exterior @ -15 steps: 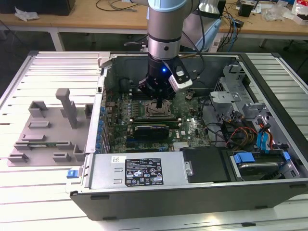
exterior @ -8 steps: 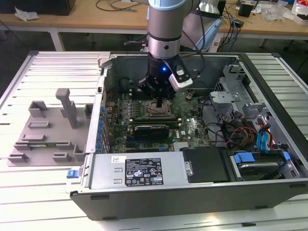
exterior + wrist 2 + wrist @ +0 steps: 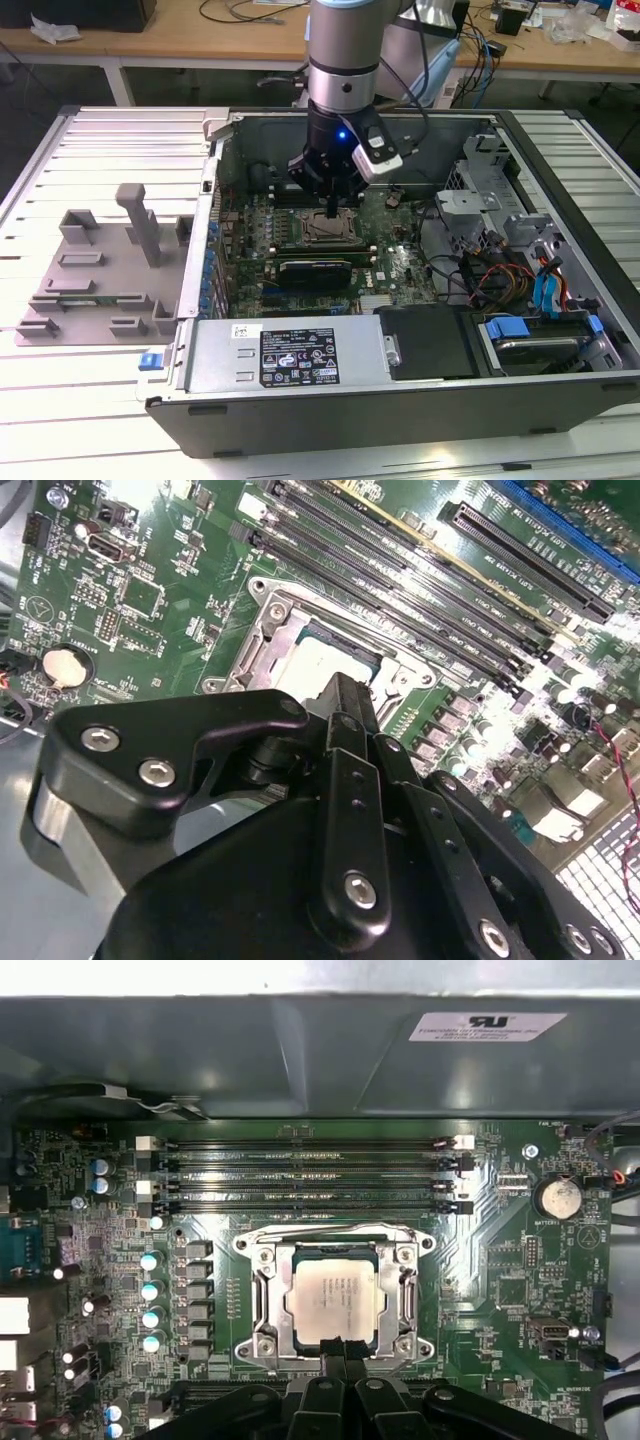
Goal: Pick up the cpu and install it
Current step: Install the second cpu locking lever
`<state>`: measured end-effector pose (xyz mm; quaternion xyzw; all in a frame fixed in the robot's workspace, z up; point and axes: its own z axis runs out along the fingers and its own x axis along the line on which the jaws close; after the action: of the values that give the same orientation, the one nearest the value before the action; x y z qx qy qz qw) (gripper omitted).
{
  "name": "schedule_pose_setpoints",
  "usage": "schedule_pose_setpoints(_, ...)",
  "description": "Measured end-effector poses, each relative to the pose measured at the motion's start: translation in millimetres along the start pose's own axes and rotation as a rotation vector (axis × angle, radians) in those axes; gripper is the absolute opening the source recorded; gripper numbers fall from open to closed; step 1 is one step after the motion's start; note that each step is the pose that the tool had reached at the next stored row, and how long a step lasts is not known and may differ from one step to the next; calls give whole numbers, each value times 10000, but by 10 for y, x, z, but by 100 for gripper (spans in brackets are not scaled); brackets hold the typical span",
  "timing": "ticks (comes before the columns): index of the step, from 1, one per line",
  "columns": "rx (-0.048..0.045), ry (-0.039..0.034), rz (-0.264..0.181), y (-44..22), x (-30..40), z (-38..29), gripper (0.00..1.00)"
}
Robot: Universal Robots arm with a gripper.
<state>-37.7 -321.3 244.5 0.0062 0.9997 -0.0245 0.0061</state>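
cpu (image 3: 333, 1300) seated square inside socket frame (image 3: 266, 1300), gripper (image 3: 337, 1348) at its edge

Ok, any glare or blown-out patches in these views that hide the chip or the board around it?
In the first wrist view the chip reads evenly lit, with glare on the case wall above. In the second wrist view bright patches wash out the green board at its corner. In the exterior view a blue light glows on the arm.

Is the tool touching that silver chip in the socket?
Cannot tell. In the first wrist view the tool overlaps the cpu edge, with neither contact nor gap plainly visible.
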Motion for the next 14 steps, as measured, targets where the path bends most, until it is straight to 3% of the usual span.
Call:
schedule_pose_setpoints(7,0,0,-1,-5,-1,-95,11)
schedule_pose_setpoints(14,0,0,0,-6,-2,-128,11)
